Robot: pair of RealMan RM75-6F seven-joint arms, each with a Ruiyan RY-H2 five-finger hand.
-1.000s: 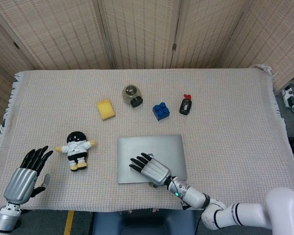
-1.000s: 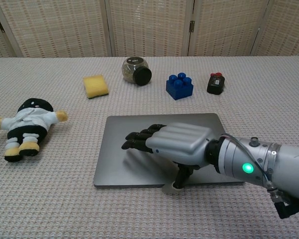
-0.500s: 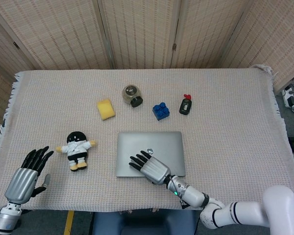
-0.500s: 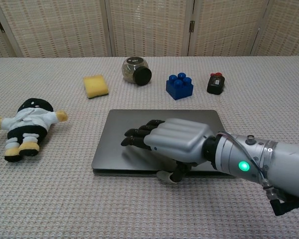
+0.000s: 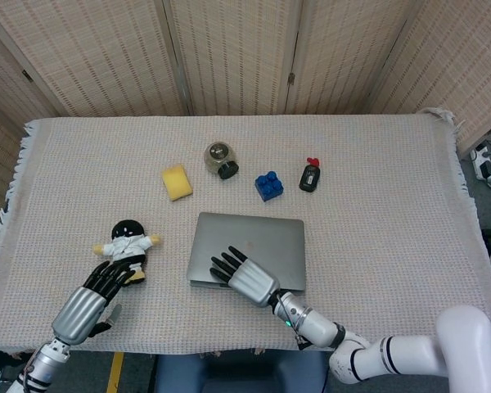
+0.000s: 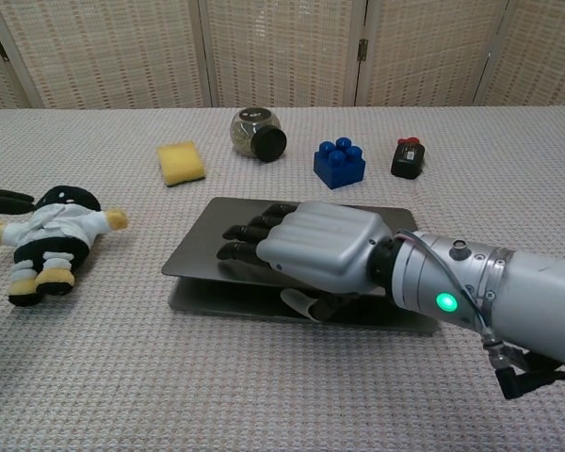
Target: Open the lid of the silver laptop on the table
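The silver laptop (image 5: 258, 236) lies at the table's near middle, its lid (image 6: 196, 250) raised a little at the front edge over the base (image 6: 228, 301). My right hand (image 5: 245, 278) holds that front edge, with the fingers (image 6: 250, 237) spread flat on top of the lid and the thumb (image 6: 301, 303) tucked under it. My left hand (image 5: 86, 307) hovers open at the near left, fingers apart, its fingertips (image 6: 0, 198) right by the plush doll.
A plush doll (image 5: 129, 240) lies left of the laptop. Behind it stand a yellow sponge (image 5: 177, 182), a tipped jar (image 5: 221, 159), a blue brick (image 5: 268, 185) and a small black-and-red object (image 5: 310, 176). A folding screen closes the back.
The lid's front edge has risen off the base under my right hand, which pulled back slightly. My left hand has moved right and down, close to the doll.
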